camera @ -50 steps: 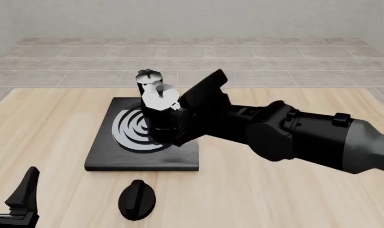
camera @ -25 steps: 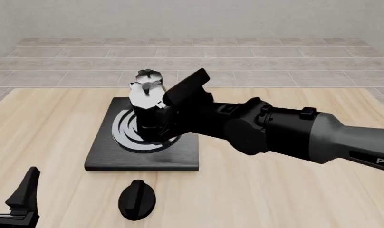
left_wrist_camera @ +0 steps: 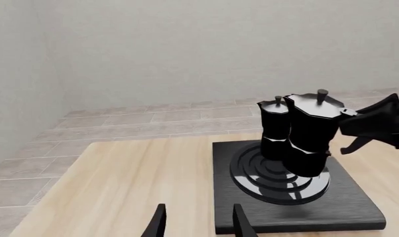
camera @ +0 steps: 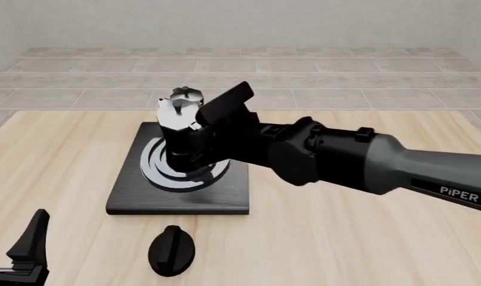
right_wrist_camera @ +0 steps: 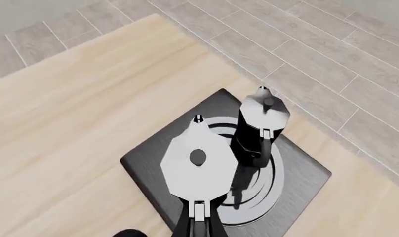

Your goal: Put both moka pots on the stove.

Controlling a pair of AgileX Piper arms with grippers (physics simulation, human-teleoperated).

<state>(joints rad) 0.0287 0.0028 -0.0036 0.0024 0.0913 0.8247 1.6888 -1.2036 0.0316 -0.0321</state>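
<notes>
One moka pot [camera: 186, 95] stands on the far part of the stove [camera: 185, 202]. My right gripper [camera: 196, 132] is shut on the handle of the second moka pot [camera: 177, 116] and holds it upright over the ring burner, just in front of the first pot. In the left wrist view the held pot [left_wrist_camera: 311, 133] seems to hover slightly above the burner beside the standing pot [left_wrist_camera: 276, 126]. The right wrist view looks down on the held pot's lid [right_wrist_camera: 198, 160] and the other pot [right_wrist_camera: 264, 123]. My left gripper [camera: 22, 253] is open and empty at the table's near left.
A black teardrop-shaped knob [camera: 171, 250] lies on the table just in front of the stove. The wooden table's far edge runs close behind the stove, with tiled floor beyond. My right arm [camera: 359, 164] stretches across the table's right half.
My right arm has carried the held pot left and farther in, from the stove's right side to over the burner, close to the standing pot. The left arm has not moved.
</notes>
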